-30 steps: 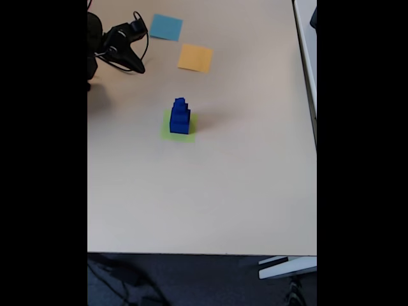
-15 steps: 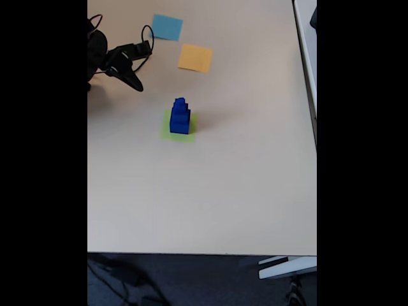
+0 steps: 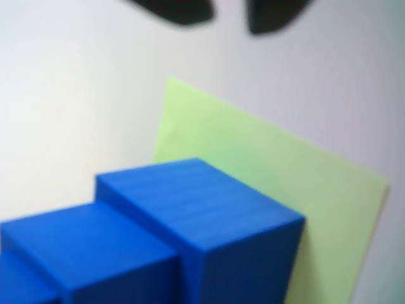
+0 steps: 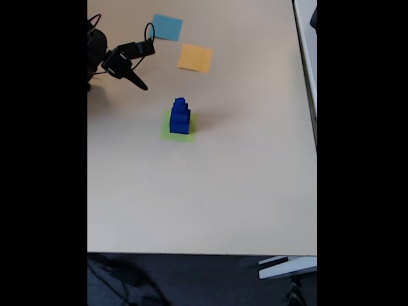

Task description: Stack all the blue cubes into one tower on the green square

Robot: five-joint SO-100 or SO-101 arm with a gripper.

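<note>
Tower (image 4: 180,116) looks done on the green square (image 4: 168,133); tool (image 4: 145,69) hangs shut and empty. Any low sweep could topple it.

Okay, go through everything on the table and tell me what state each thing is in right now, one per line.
Tower: standing upright, three blue cubes stepped largest to smallest.
Green square: flat on the table, under the tower.
Light-blue square: flat, nothing on it.
Orange square: flat, nothing on it.
Gripper: shut, holding nothing, apart from the tower.
</note>
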